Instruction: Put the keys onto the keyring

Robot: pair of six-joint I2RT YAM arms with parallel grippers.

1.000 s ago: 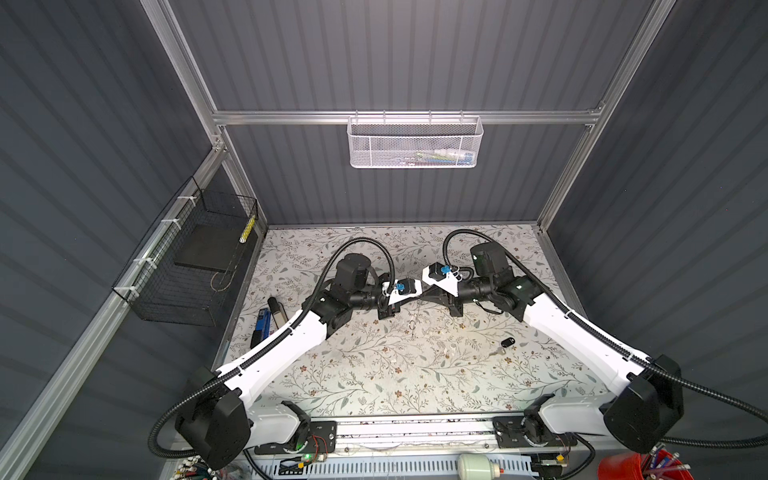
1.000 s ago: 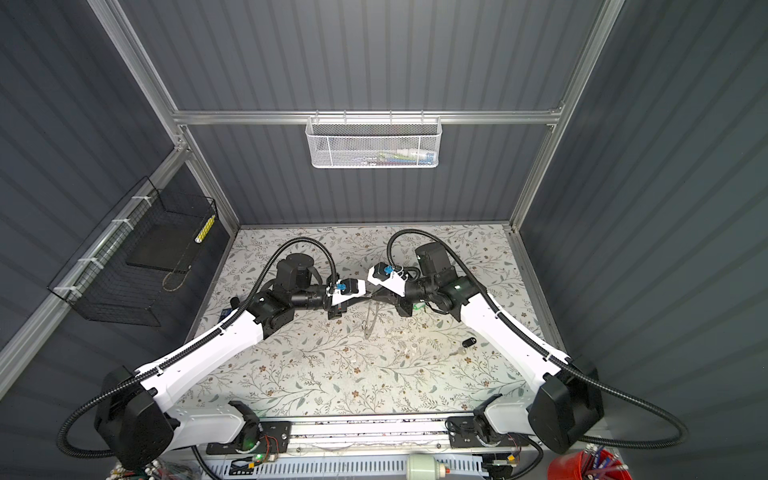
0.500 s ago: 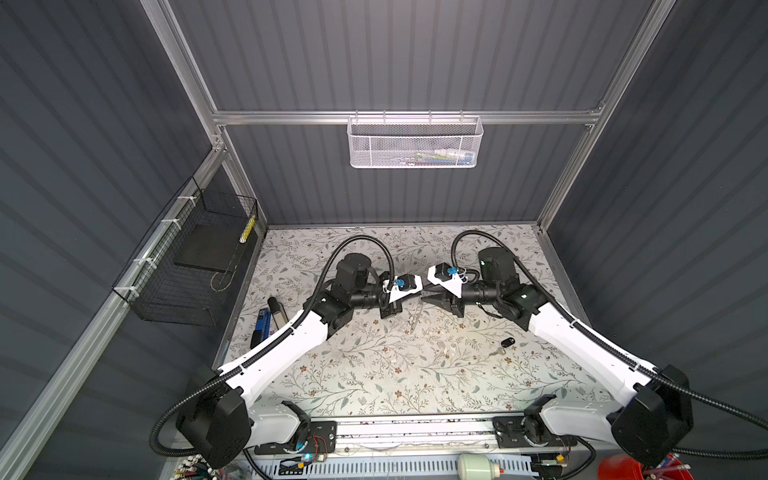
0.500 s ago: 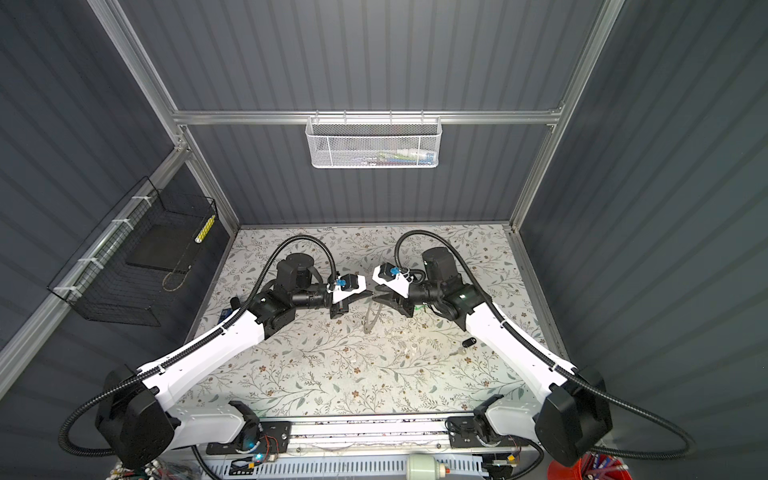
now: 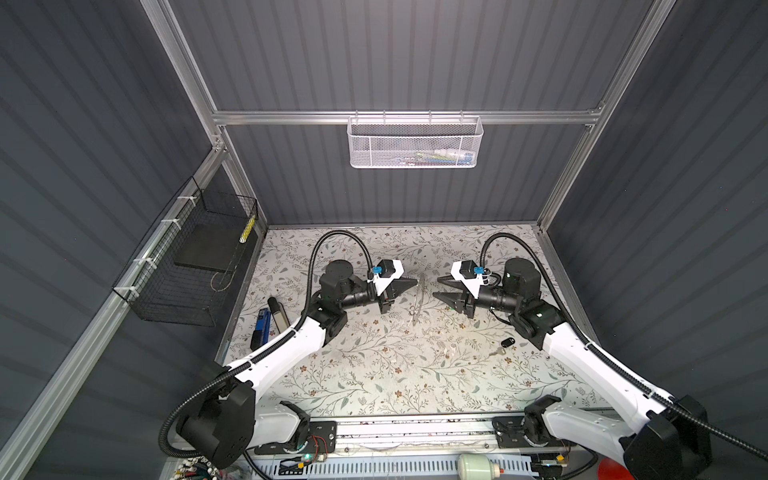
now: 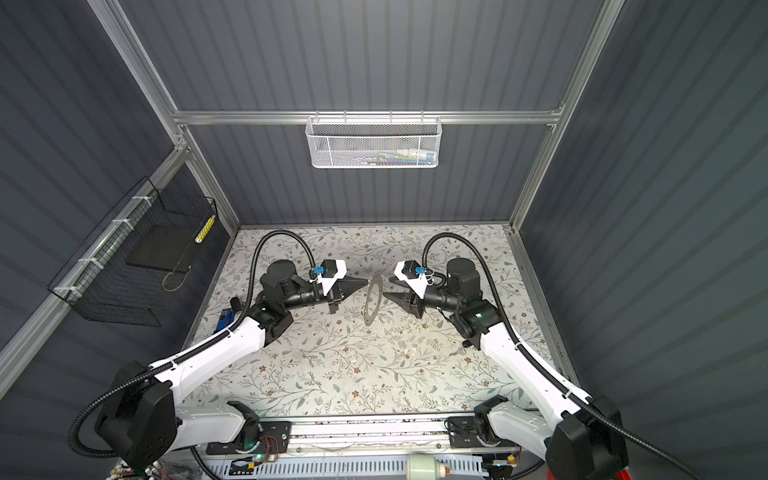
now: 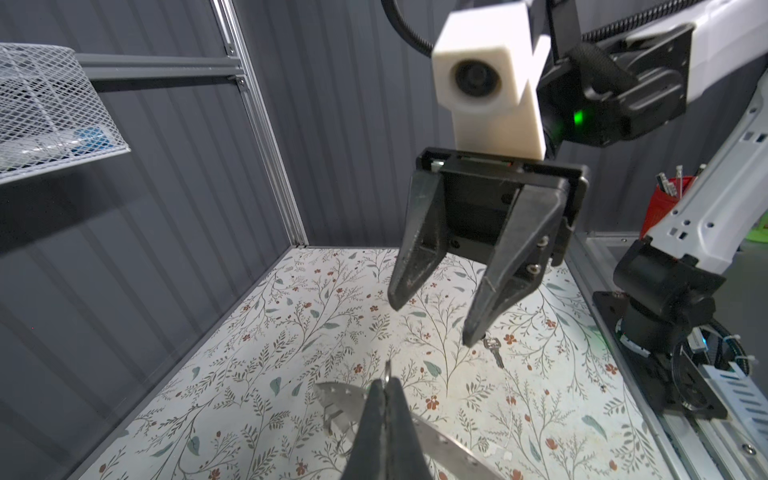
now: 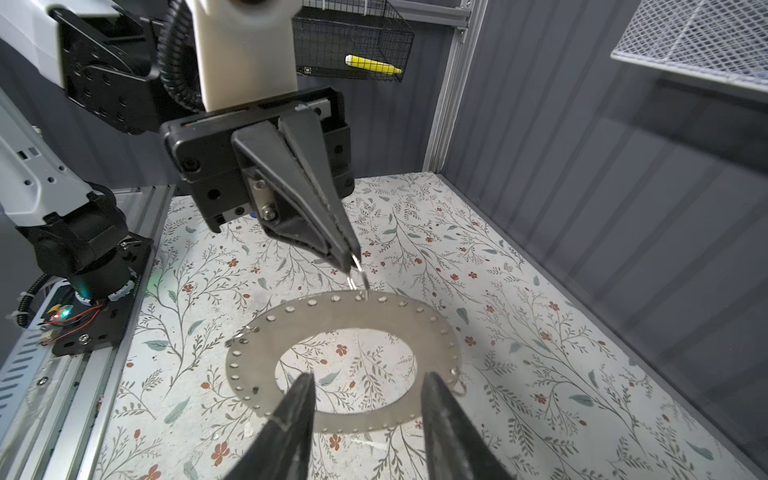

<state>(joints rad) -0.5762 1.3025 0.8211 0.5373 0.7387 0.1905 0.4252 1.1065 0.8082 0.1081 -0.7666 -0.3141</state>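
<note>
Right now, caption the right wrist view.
Left gripper holds the keyring by a wire loop; right gripper, jaws open.

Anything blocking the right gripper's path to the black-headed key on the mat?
Nothing visible does. The black-headed key lies on bare floral mat, close beside the right arm. The open right gripper faces the keyring, which the shut left gripper holds up by a wire loop, away from that path.

right hand hides part of the key — keyring cropped.
</note>
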